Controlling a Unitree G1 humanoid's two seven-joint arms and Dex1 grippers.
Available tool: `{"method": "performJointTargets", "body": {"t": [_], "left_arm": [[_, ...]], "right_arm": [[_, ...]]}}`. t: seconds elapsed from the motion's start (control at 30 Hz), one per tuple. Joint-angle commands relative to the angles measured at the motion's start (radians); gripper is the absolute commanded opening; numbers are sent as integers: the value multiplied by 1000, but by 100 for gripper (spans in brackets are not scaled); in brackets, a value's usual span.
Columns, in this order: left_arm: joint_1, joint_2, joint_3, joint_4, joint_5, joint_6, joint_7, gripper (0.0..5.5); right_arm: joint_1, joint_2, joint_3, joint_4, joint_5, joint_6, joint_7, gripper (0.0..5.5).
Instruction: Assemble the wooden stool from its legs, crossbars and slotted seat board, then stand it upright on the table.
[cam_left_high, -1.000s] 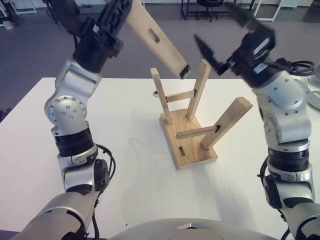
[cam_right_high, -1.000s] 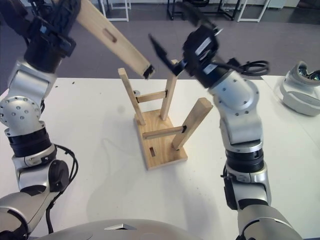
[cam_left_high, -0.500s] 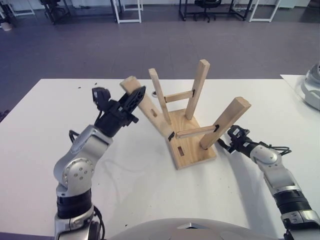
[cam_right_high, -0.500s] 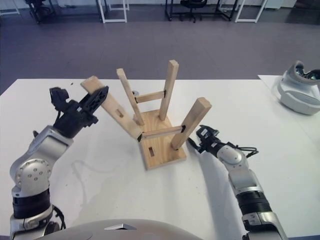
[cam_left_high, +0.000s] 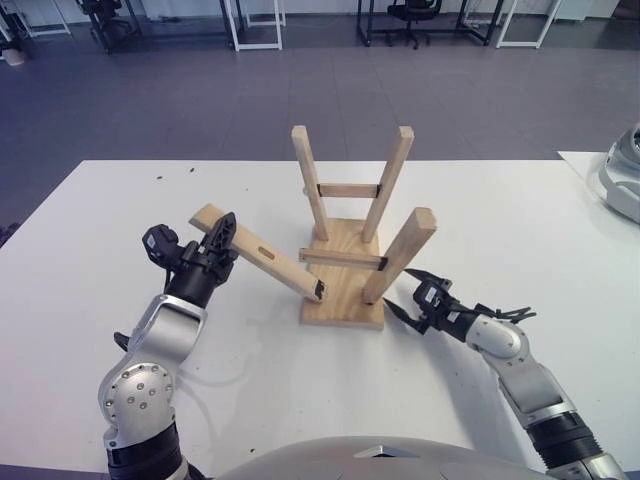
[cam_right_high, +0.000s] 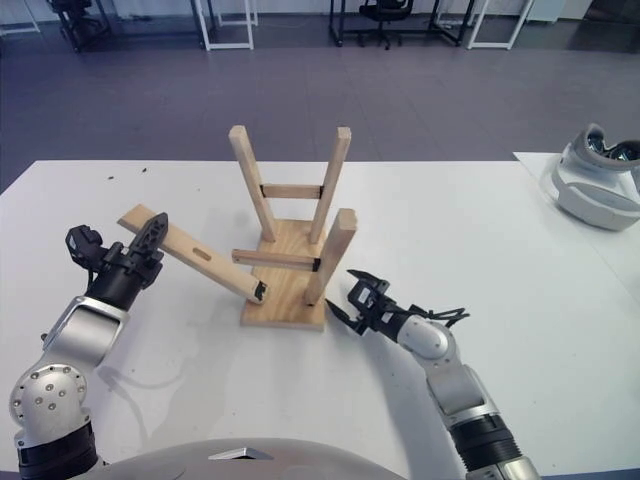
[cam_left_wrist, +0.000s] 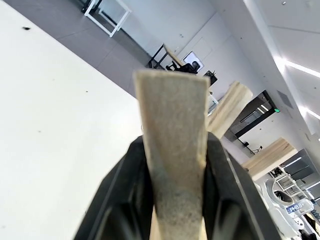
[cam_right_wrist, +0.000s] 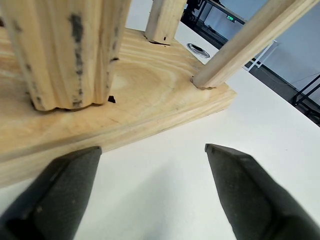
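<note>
Bench (cam_left_high: 520, 215): a white top across the lower two thirds of the head views.
Stool (cam_left_high: 345, 235): just right of centre, upside down and part built, resting on its seat with three legs pointing up.
Seat board (cam_left_high: 345, 292): flat on the bench under the legs, its near edge towards the bottom of the frame.
Standing legs (cam_left_high: 309, 180): two at the back lean slightly away from each other. The third, at the front right, tilts to the right.
Fourth leg (cam_left_high: 262, 256): slants from centre left down to the board's near left corner, its dark tip on or just above the board. I cannot tell whether it is seated.
Crossbars (cam_left_high: 348, 190): one joins the two back legs. The other runs left from the front right leg, its free end just above the slanting leg.
Headset (cam_right_high: 600, 185): white, on the bench at the right edge.
Left gripper (cam_left_high: 224, 238): centre left, pinching the upper end of the fourth leg between both fingers.
Right gripper (cam_left_high: 398, 290): lower right of centre, low over the bench, fingers spread and pointing at the board's near right corner, just apart from it.
</note>
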Motion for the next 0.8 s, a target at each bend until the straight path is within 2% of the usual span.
{"method": "performJointTargets", "body": {"t": [0.03, 0.4, 0.6, 0.7, 0.8], "left_arm": [[-8, 42, -6, 13, 25, 15, 34, 101], [-83, 103, -96, 51, 222, -20, -17, 101], [-52, 169, -60, -3, 189, 63, 10, 101], [-65, 168, -113, -14, 243, 78, 34, 101], [-116, 173, -199, -9, 333, 87, 46, 101]], "right_arm": [[-30, 27, 14, -19, -4, 19, -4, 389], [-47, 29, 22, -10, -45, 9, -7, 389], [-41, 27, 19, -17, -53, 10, -15, 389], [-42, 28, 16, -30, -59, 14, -27, 389], [-55, 43, -63, -80, -7, 6, -74, 389]]}}
